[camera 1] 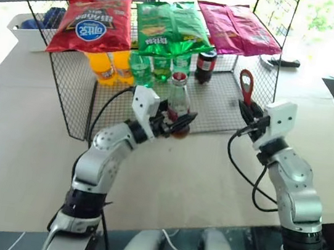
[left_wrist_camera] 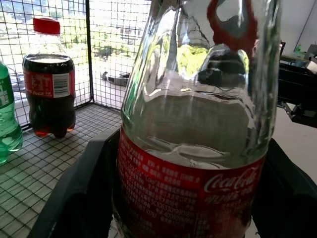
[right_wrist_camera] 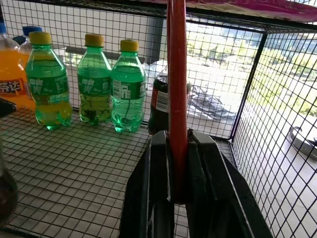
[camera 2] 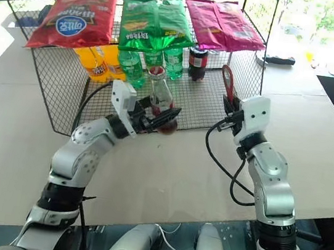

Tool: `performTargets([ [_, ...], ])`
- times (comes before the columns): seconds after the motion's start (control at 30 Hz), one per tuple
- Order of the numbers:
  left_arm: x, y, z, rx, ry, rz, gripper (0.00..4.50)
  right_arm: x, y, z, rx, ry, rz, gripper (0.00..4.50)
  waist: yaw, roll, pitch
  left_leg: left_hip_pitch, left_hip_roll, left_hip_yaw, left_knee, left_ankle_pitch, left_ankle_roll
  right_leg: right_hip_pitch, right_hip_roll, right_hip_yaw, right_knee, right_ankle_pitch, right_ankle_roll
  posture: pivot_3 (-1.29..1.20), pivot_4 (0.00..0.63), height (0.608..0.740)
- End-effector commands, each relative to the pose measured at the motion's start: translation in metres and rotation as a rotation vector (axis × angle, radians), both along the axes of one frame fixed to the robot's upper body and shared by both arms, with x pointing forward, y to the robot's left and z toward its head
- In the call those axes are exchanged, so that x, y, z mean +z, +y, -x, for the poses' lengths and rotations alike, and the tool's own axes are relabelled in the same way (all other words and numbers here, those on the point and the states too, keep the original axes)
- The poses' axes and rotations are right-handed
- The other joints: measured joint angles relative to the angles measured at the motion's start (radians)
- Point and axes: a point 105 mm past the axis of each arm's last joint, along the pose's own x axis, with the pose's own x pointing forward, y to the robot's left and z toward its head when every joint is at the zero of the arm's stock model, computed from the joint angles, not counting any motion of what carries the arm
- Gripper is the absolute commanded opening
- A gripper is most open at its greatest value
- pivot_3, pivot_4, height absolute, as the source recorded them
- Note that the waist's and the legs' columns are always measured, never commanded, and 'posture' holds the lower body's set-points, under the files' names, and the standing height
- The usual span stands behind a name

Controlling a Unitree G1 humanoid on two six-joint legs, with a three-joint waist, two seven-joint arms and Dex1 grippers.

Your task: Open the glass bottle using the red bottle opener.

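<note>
The left gripper (camera 1: 178, 122), nearest the camera together with the right one, is closed around the lower body of the glass bottle (camera 1: 178, 105), with one black finger on each side of the red label, as the left wrist view confirms. The bottle is held upright in the air at the near edge of the wire rack (camera 1: 71, 96), left of centre, with its red cap (camera 1: 179, 76) in place. The right gripper (camera 1: 248, 111) is pressed together on the handle of the red opener (camera 1: 246, 83); the opener stands upright, loop head at the top, to the right of the bottle and apart from it. The table (camera 1: 21, 142) carries the rack, which occupies the far centre. On the rack's top panel lie three snack bags: red (camera 1: 94, 23) at left, green (camera 1: 171, 28) in the middle, magenta (camera 1: 238, 28) at right. Under them, at the far side of the rack floor, stand two orange bottles (camera 1: 110, 66) at left, three green bottles (right_wrist_camera: 84, 82) at centre and a dark cola bottle (camera 1: 205, 66) at right. A white tray (camera 1: 25, 27) sits on the table at far left.
</note>
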Motion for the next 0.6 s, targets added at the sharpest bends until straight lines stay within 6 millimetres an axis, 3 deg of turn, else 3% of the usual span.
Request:
performTargets([
  [0.03,-0.002,-0.002,0.024,-0.059,0.023,-0.005,2.81,0.015,0.005,0.003,0.022,-0.063,-0.015,0.00,0.002,0.000,0.000,0.000,0.000,0.000,0.000,0.000,0.000,0.000,0.000,0.000,0.001,0.000,0.000,0.00,0.150,0.740],
  [0.23,-0.018,0.005,0.027,0.026,-0.009,-0.040,2.81,0.014,0.014,0.002,0.066,-0.058,-0.018,0.00,0.006,0.000,0.000,0.001,0.000,0.001,0.002,0.000,0.000,0.000,0.000,0.000,0.003,0.001,-0.001,0.00,0.150,0.740],
  [0.5,-0.017,0.008,0.028,0.056,-0.061,-0.016,2.81,0.016,0.016,-0.002,0.078,-0.061,-0.011,0.00,0.005,0.000,0.000,0.000,0.000,0.001,0.001,0.000,0.000,0.000,0.000,0.000,0.001,0.001,-0.001,0.00,0.150,0.740],
  [0.6,-0.017,0.010,0.029,0.065,-0.081,-0.017,4.24,0.016,0.017,-0.002,0.087,-0.064,-0.008,0.00,0.005,0.000,0.000,0.000,0.000,0.001,0.001,0.000,0.000,0.000,0.000,0.000,0.001,0.001,-0.001,0.00,0.150,0.740],
])
